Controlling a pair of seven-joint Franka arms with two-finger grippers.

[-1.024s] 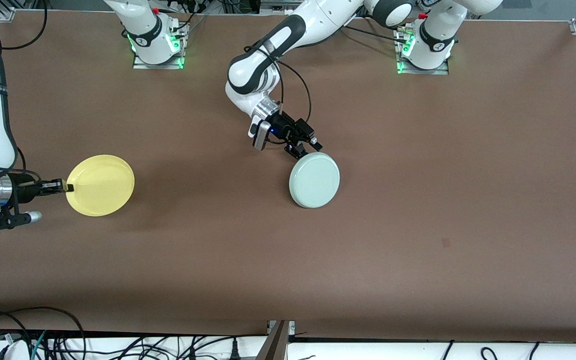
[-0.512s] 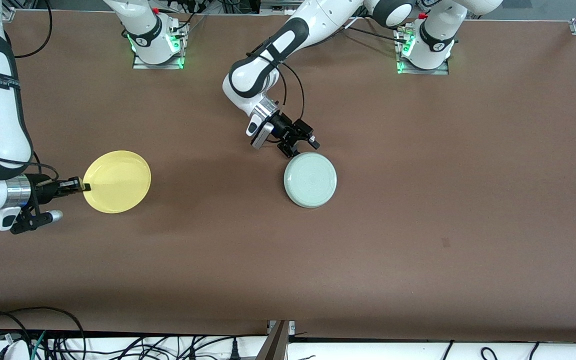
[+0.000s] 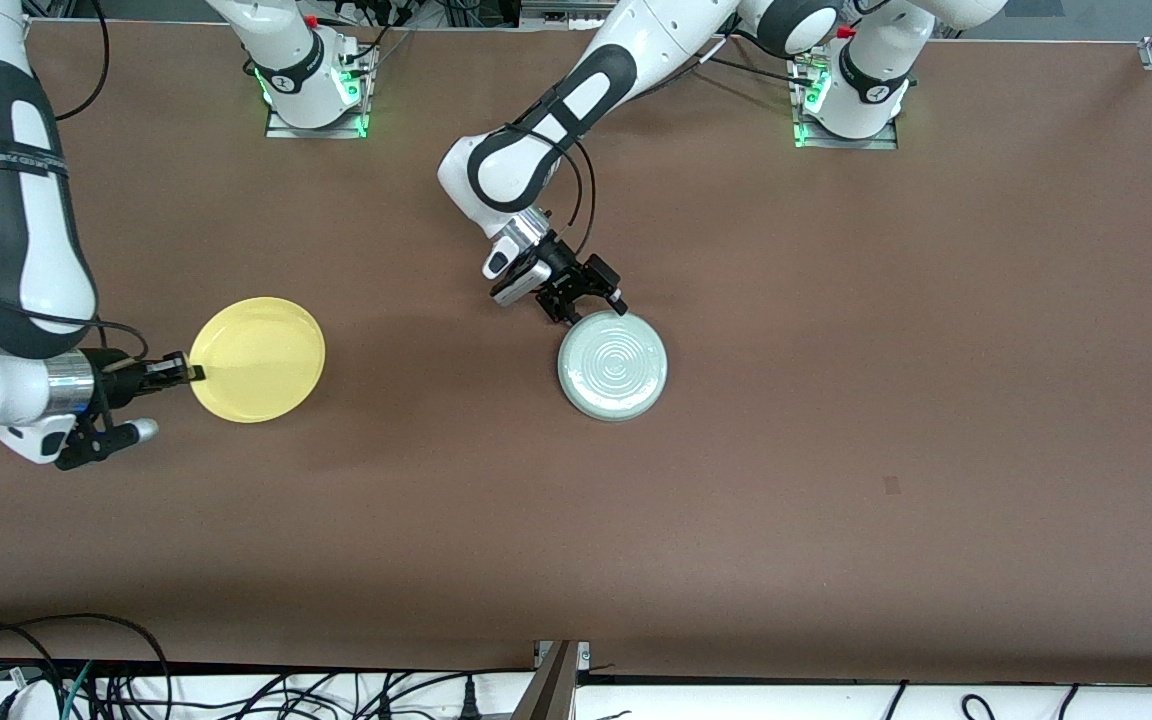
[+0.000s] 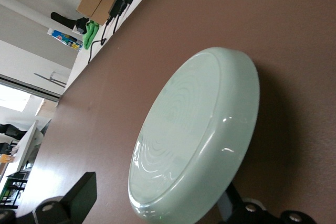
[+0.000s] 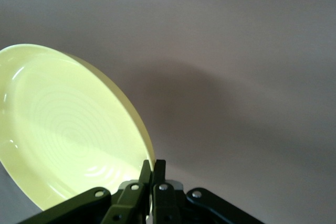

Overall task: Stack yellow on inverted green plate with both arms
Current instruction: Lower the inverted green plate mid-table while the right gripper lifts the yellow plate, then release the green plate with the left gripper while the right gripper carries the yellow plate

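Observation:
The pale green plate [image 3: 612,365] lies bottom up near the middle of the table, its ringed underside showing. My left gripper [image 3: 588,305] is at the plate's rim on the side toward the robot bases. In the left wrist view the green plate [image 4: 194,140] sits between the jaws of the left gripper [image 4: 157,205]; one finger [image 4: 79,198] stands clear of its face, so it is open. My right gripper [image 3: 191,373] is shut on the rim of the yellow plate [image 3: 258,358] and holds it rim up over the right arm's end of the table. The right wrist view shows the yellow plate [image 5: 68,135] pinched by the right gripper [image 5: 152,169].
The brown table [image 3: 836,400] carries nothing else. The two arm bases [image 3: 316,90] stand at its edge farthest from the front camera. Cables [image 3: 86,680] lie past its nearest edge.
My right gripper carried the yellow plate toward the middle of the table. My left gripper and the green plate shifted slightly toward the right arm's end; the plate tilts less than before.

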